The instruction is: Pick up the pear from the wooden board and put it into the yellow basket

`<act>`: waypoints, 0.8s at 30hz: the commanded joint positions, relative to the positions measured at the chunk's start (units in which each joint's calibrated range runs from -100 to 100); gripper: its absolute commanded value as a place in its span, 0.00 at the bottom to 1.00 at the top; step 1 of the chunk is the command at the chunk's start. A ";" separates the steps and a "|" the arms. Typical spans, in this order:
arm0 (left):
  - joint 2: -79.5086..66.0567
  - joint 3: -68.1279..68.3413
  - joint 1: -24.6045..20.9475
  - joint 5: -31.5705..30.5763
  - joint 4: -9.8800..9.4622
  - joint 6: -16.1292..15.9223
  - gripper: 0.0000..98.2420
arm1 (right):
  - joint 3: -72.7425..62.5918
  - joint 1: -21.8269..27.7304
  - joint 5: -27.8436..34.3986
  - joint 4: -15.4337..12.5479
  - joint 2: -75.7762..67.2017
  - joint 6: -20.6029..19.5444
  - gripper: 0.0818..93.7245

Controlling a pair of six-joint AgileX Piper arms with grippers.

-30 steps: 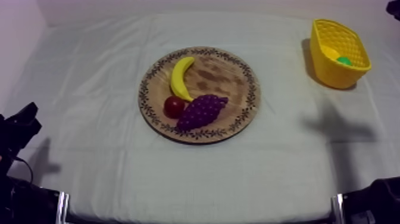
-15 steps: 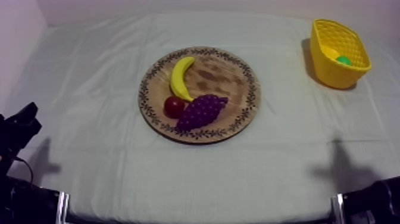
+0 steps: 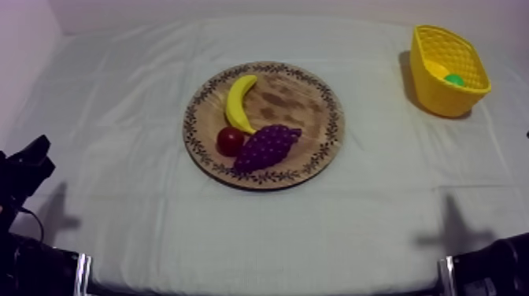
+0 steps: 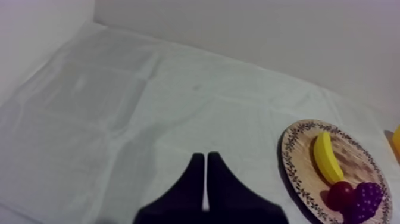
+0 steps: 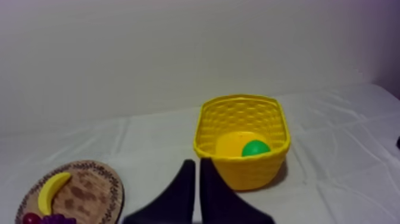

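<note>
Two grippers hover at the near edge of the table, your left gripper (image 4: 205, 158) at 8 o'clock in the top view and your right gripper (image 5: 197, 164) at 4 o'clock. Each has its fingers pressed together into a narrow wedge, holding and touching nothing.

From above, the wooden board (image 3: 307, 102) lies at the centre of the grey-white cloth (image 3: 126, 86). A broad ring of bare cloth surrounds it on every side. The yellow basket (image 3: 441, 98) stands at 2 o'clock, well apart from the board and close to the table's right edge. A pale wall (image 3: 24, 31) borders the cloth at 9 o'clock and along the far edge at 12 o'clock.

On the board, the banana (image 3: 238, 102) lies at 10 o'clock, the small red fruit (image 3: 230, 141) at 8 o'clock and the grapes (image 3: 268, 147) at 6 o'clock, the last two touching.

The pear (image 5: 235, 145) is inside the basket. The right wrist view faces the basket's open mouth and shows the pear's yellow body with a green part beside it, resting low against the near wall. The left wrist view shows bare cloth ahead of the left fingers, with the board at 3 o'clock from them.
</note>
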 commanded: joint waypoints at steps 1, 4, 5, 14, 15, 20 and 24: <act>0.00 0.05 0.02 -0.01 0.01 -0.01 0.00 | 2.58 0.05 -0.75 -0.77 -0.08 1.14 0.00; 0.00 0.05 0.03 -0.01 0.01 0.00 0.00 | 6.47 0.11 -2.54 -1.89 -0.15 2.91 0.00; 0.00 0.05 0.03 -0.01 0.01 0.01 0.00 | 7.69 0.11 -3.13 -2.30 -0.16 3.49 0.00; 0.00 0.05 0.03 -0.01 0.01 0.00 0.00 | 17.98 0.16 -7.53 -5.45 -0.19 7.83 0.00; 0.00 0.05 0.03 -0.01 0.01 -0.01 0.00 | 18.54 0.20 -7.83 -5.78 -0.19 8.06 0.00; 0.00 0.05 0.03 -0.01 0.01 -0.05 0.00 | 19.64 0.62 -8.04 -6.05 -0.19 10.69 0.00; 0.00 0.05 0.03 -0.01 0.01 -0.05 0.00 | 19.80 0.77 -7.36 -5.49 -0.19 15.51 0.00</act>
